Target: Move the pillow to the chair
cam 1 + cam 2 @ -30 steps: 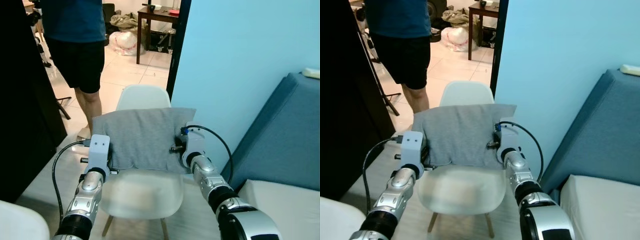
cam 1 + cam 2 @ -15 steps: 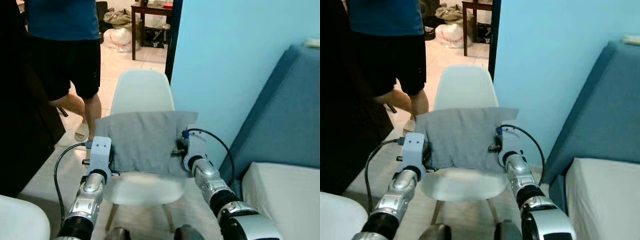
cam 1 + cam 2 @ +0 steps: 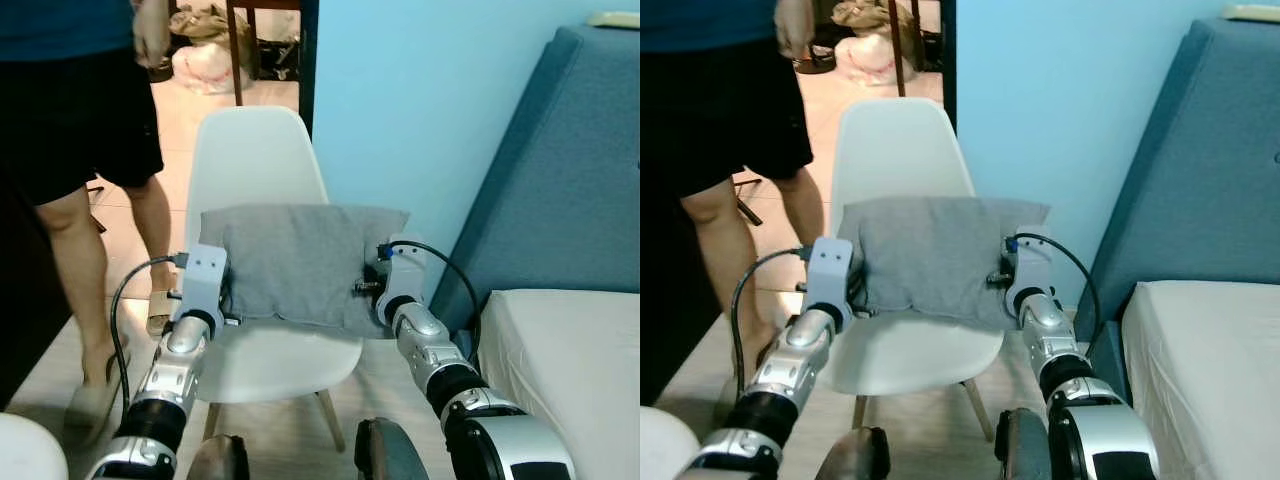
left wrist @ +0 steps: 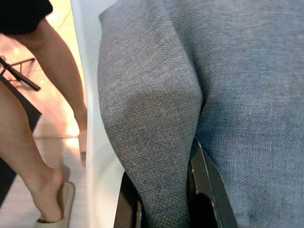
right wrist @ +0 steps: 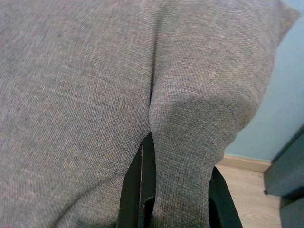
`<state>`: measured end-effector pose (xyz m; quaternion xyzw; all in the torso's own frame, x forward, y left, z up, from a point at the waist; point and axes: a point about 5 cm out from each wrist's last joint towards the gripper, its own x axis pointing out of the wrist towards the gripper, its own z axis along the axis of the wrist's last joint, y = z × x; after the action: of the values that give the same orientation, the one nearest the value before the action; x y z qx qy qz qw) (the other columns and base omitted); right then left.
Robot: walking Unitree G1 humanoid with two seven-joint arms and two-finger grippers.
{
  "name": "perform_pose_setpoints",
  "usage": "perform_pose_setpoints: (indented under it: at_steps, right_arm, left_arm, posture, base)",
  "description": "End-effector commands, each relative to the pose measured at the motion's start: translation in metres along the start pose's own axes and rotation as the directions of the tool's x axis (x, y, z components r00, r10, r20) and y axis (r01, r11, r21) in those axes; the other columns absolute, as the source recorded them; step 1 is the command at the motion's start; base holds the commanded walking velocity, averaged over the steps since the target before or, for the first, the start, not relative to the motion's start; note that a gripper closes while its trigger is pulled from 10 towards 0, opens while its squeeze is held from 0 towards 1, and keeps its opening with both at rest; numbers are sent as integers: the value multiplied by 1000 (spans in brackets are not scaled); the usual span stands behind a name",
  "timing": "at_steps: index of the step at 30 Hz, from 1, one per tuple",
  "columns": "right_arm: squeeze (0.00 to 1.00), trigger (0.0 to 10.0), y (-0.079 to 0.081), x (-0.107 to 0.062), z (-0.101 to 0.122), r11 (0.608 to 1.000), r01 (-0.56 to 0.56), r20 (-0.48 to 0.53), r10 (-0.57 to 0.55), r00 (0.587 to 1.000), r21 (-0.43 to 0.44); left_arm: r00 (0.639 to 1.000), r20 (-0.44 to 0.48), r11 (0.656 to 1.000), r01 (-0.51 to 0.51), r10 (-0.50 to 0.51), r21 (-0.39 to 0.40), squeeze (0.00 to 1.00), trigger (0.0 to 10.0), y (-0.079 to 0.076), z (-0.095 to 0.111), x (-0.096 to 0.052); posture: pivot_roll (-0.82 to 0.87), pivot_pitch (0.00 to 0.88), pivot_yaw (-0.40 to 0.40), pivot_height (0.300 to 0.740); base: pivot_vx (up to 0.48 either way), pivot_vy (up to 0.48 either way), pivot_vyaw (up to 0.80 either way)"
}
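A grey pillow (image 3: 295, 262) hangs flat between my two arms, over the seat of a white plastic chair (image 3: 250, 160). My left gripper (image 4: 164, 209) is shut on the pillow's left edge, with a fold of grey cloth (image 4: 152, 142) pinched between its black fingers (image 4: 202, 185). At the pillow's right edge my right gripper (image 5: 175, 209) is shut on another fold (image 5: 190, 142). In the head views both grippers' fingers are mostly hidden by the grippers' own bodies; the left wrist (image 3: 203, 285) and right wrist (image 3: 400, 275) flank the pillow. The chair's backrest rises behind the pillow.
A person (image 3: 70, 130) in dark shorts and sandals stands close to the chair's left side. A light blue wall (image 3: 400, 100) runs behind the chair on the right. A blue sofa (image 3: 560, 180) with a pale cushion (image 3: 565, 360) fills the right side. A dark table stands far behind.
The camera has come closer to the chair and tilted down. The pillow, still held at both edges, now sits lower against the backrest, over the seat. The person has stepped nearer on the left.
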<state>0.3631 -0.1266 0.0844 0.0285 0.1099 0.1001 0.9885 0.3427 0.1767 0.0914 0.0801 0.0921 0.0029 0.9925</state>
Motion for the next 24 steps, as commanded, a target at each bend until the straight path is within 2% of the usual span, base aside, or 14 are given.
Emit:
perform_pose_setpoints:
  at_steps: [1, 4, 6, 9, 10, 14, 19, 21, 22, 24]
  right_arm:
    - [0, 10000, 7, 2, 2, 999, -40, -1, 40, 999, -2]
    - [0, 10000, 13, 5, 6, 998, -62, -6, 62, 998, -18]
    - [0, 10000, 13, 5, 6, 998, -62, -6, 62, 998, -18]
    - [0, 10000, 20, 7, 10, 992, -125, 6, 125, 992, 9]
    - [0, 10000, 20, 7, 10, 992, -125, 6, 125, 992, 9]
    - [0, 10000, 26, 9, 16, 982, -185, -6, 185, 983, -35]
    - [0, 10000, 29, 10, 16, 975, -218, -19, 217, 976, -43]
    - [0, 10000, 30, 10, 16, 973, -223, -30, 222, 975, -51]
    - [0, 10000, 31, 10, 14, 974, -220, -48, 217, 975, -63]
    - [0, 10000, 31, 10, 14, 974, -220, -48, 217, 975, -63]
  left_arm:
    - [999, 21, 999, -38, 38, 10, 0, 10000, 10, 6, 1]
    - [995, 11, 994, -104, 104, 38, 0, 10000, 28, 6, -1]
    - [995, 11, 994, -104, 104, 38, 0, 10000, 28, 6, -1]
    - [986, 6, 983, -168, 168, 69, 0, 10000, 45, 6, -3]
    - [986, 6, 983, -168, 168, 69, 0, 10000, 45, 6, -3]
    - [975, -4, 971, -222, 223, 90, 0, 10000, 63, 5, -7]
    - [975, -21, 972, -219, 221, 86, 0, 10000, 66, 1, -8]
    - [979, -34, 977, -196, 200, 80, 0, 10000, 63, -2, -9]
    - [985, -45, 983, -166, 170, 78, 0, 10000, 57, -5, -8]
    - [985, -45, 983, -166, 170, 78, 0, 10000, 57, -5, -8]
  posture:
    - [83, 95, -89, 584]
    - [90, 124, -95, 584]
    - [90, 124, -95, 584]
    - [100, 145, -106, 574]
    - [100, 145, -106, 574]
    - [114, 149, -121, 559]
    - [119, 148, -125, 559]
    - [123, 147, -126, 559]
    - [124, 147, -124, 559]
    - [124, 147, -124, 559]
  base:
    - [0, 0, 0]
    - [0, 0, 0]
    - [0, 0, 0]
    - [0, 0, 0]
    - [0, 0, 0]
    - [0, 0, 0]
    - [0, 0, 0]
    - [0, 0, 0]
    - [0, 0, 0]
    - [0, 0, 0]
